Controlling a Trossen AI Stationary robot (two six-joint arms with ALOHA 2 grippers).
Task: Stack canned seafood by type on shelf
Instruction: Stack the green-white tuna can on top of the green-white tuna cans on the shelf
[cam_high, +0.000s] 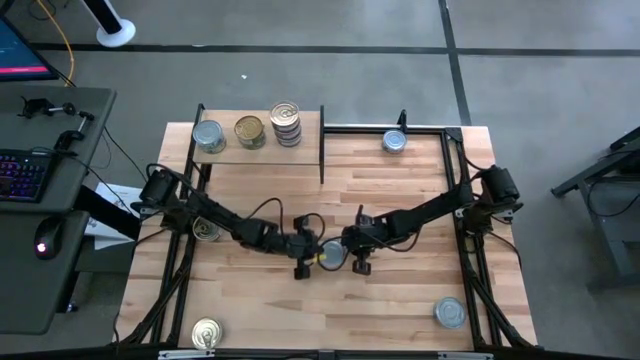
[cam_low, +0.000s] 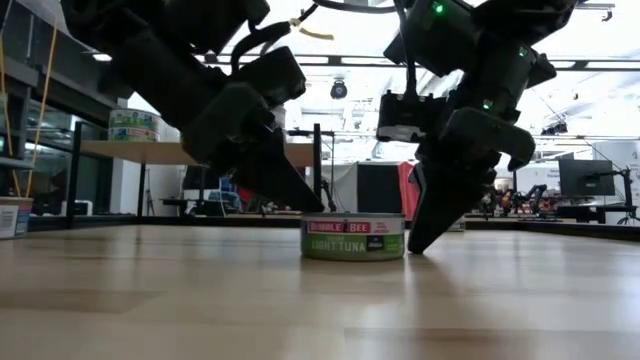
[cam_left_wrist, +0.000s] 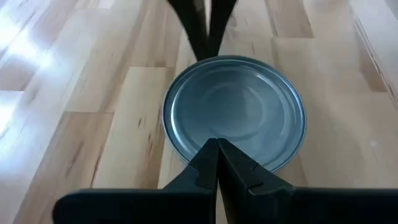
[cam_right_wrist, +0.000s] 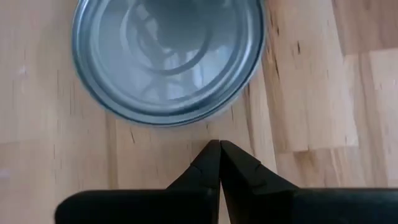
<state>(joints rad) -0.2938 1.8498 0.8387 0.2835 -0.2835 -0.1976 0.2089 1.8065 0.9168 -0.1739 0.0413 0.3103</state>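
The big light-wood plank counter (cam_high: 400, 310) sits on a grey floor. Off at nine o'clock is a dark desk with a glowing keyboard (cam_high: 22, 175).

At about eleven o'clock on the counter stands the small light-wood shelf on thin black legs (cam_high: 255, 150). On it, from left to right, are a stack of two short round tins with a silver-blue top (cam_high: 208, 136), a gold-topped tin (cam_high: 249, 131), and a little stack of tins with a gold top (cam_high: 286, 124). In the low view the shelf stands far back, at ten o'clock.

A gold-topped tin (cam_high: 206, 334) sits at seven o'clock on the counter. Another tin (cam_high: 206, 230) peeks out under the left arm at nine o'clock.

In the middle, the left end effector (cam_high: 303, 264) has its two fingers pressed tight together and holds nothing. Its tips sit right at the edge of a short round tin with a silver-blue top and green side label (cam_low: 352, 237). The right end effector (cam_high: 360, 262) is squeezed closed and empty too, just beside that tin on the other side.

A silver-blue tin (cam_high: 394, 141) rests at one o'clock, and one more (cam_high: 450, 313) at five o'clock.
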